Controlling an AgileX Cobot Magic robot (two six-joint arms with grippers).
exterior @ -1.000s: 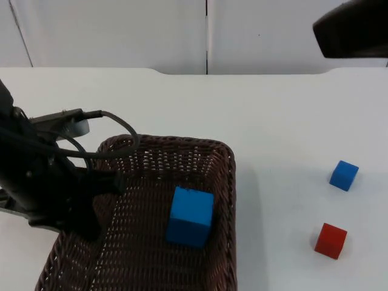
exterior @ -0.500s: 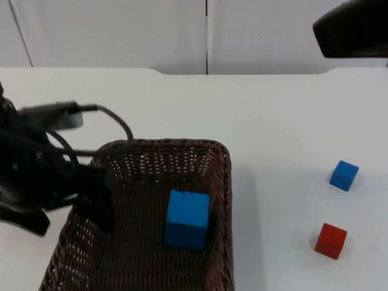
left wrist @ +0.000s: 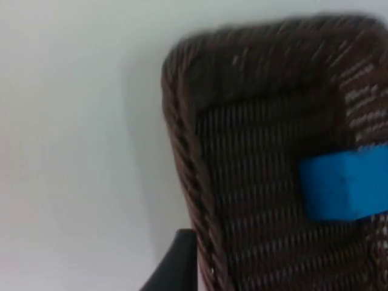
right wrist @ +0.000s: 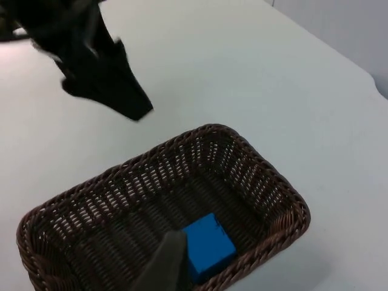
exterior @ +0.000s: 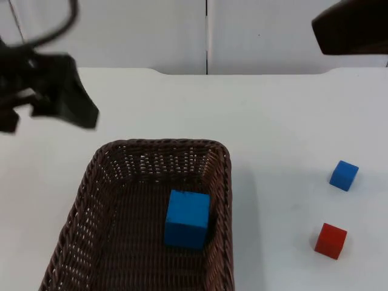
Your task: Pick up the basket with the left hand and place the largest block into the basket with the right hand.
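Basket: set down on the worktop, largest block already inside.
The basket sits nearest the camera, flat on the worktop, with the large blue block resting on its woven floor beside the right wall. To its right, well apart from it, lie the red block and, farther off, the small blue block. My left claw hangs clear beyond the far left corner of the basket, holding nothing; I cannot tell how wide it stands. My right claw waits high, off to the right of the basket. I judge placement complete; retract the left arm straight away from the rim to avoid nudging the basket.
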